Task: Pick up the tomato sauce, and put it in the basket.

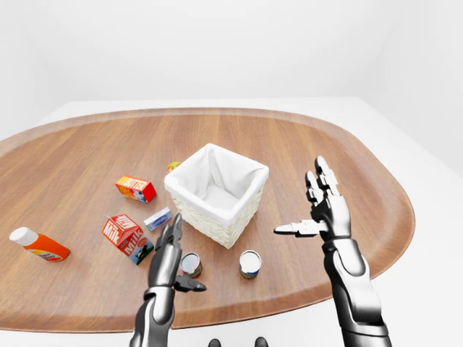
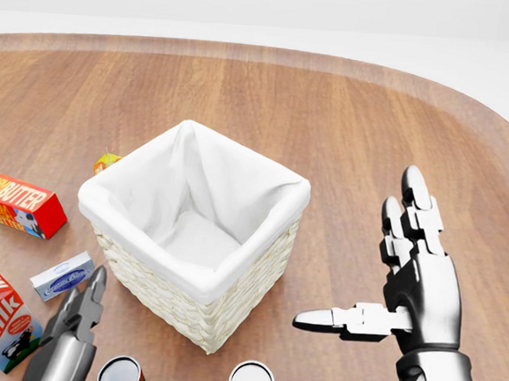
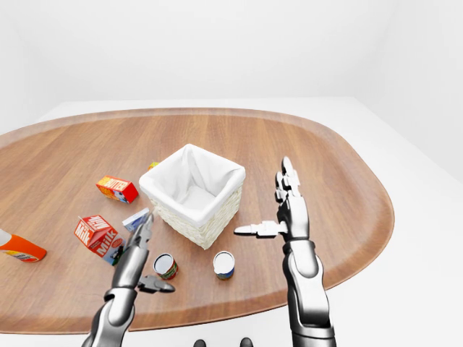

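A red-labelled can, the tomato sauce (image 1: 191, 265), stands on the wooden table just below the basket's left corner. My left hand (image 1: 179, 253) is open right beside the can's left side, fingers pointing up and thumb under the can; the fingers do not close round it. The white-lined wicker basket (image 1: 210, 224) sits mid-table, and nothing shows inside it. To the basket's right my right hand (image 1: 300, 206) hovers open, palm facing left and thumb stretched toward the basket.
A blue-labelled can (image 1: 249, 264) stands right of the red one. Left of the basket lie a milk carton (image 1: 126, 235), a butter box (image 1: 135, 188), a small blue-white box (image 1: 156, 218) and an orange bottle (image 1: 40, 246). The table edge (image 1: 275, 307) runs close below the cans.
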Controlling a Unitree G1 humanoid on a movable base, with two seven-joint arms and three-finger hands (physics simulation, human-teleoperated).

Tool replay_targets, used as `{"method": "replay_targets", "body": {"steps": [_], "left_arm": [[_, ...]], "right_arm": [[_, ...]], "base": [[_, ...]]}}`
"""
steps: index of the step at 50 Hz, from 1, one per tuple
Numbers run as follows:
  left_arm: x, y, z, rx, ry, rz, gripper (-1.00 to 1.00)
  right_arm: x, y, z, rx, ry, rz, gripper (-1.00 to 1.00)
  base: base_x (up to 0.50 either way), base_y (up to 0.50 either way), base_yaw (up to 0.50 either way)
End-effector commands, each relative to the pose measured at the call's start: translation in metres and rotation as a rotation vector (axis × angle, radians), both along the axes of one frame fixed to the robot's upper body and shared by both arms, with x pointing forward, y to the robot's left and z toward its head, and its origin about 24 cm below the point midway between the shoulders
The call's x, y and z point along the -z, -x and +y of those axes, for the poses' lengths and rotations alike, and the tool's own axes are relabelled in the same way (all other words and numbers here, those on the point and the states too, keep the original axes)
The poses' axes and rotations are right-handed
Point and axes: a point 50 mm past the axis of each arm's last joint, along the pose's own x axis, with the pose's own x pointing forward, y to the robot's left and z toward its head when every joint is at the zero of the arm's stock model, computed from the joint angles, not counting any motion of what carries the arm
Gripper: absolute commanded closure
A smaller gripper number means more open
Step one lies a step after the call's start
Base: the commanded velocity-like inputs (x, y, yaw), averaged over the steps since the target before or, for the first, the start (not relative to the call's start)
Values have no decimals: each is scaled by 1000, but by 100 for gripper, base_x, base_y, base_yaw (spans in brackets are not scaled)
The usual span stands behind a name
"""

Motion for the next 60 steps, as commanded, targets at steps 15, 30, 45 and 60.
{"method": "replay_targets", "body": {"steps": [15, 30, 45, 60], "left_arm": [[8, -6, 6, -27, -5, 22, -100], [14, -7, 7, -35, -15, 38, -100], [21, -9, 8, -45, -26, 58, -100], [30, -11, 9, -54, -41, 81, -100]], "right_arm": [[2, 1, 2, -5, 3, 10, -100], [3, 0, 1, -3, 4, 12, -100], [3, 0, 1, -3, 4, 13, -100], [10, -2, 2, -4, 2, 41, -100]], "base": [[0, 0, 0], [0, 0, 0], [0, 0, 0], [0, 0, 0]]}}
